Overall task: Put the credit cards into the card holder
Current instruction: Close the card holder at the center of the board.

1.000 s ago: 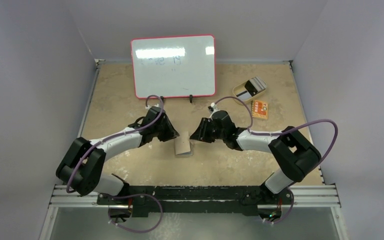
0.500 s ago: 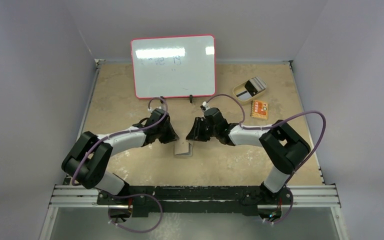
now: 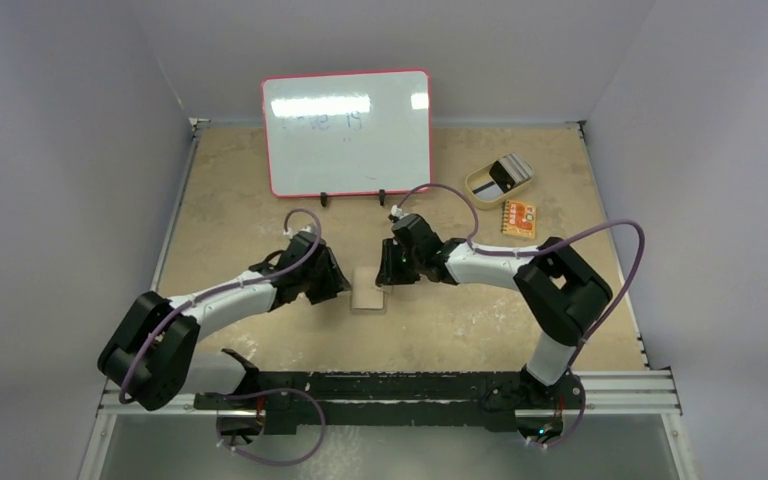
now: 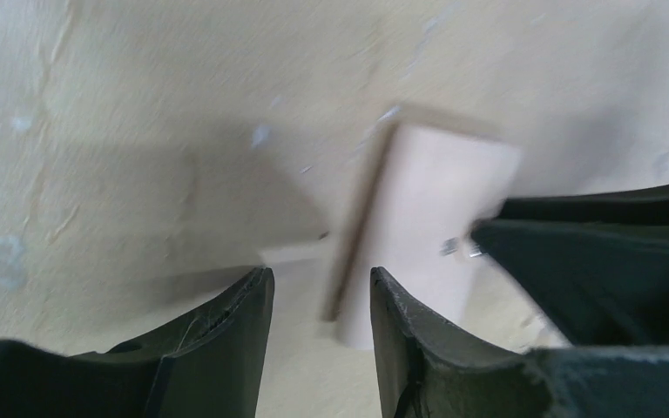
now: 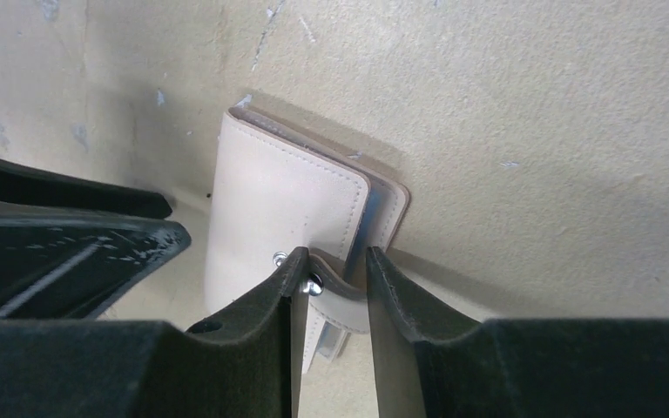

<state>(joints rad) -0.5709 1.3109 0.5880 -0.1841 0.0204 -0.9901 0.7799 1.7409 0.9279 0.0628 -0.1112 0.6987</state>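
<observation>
Overhead, a tan table (image 3: pixel 260 190) is seen with two arms reaching toward its middle. The card holder (image 3: pixel 369 292) is laid flat there, between the left gripper (image 3: pixel 340 284) and the right gripper (image 3: pixel 388 275). The credit cards (image 3: pixel 509 170) are kept in an oval dish (image 3: pixel 476 186) at the far right, well apart from the holder. A whiteboard (image 3: pixel 347 133) is propped at the back.

From the left wrist, the picture is blurred. The left gripper (image 4: pixel 318 300) is shown with its jaws apart and nothing clamped, the card holder (image 4: pixel 427 209) lying just ahead of the gap.

From the right wrist, the right gripper (image 5: pixel 331 283) is shown pinched on the snap tab (image 5: pixel 340 305) of the card holder (image 5: pixel 283 196), which is folded and lies on the table.
</observation>
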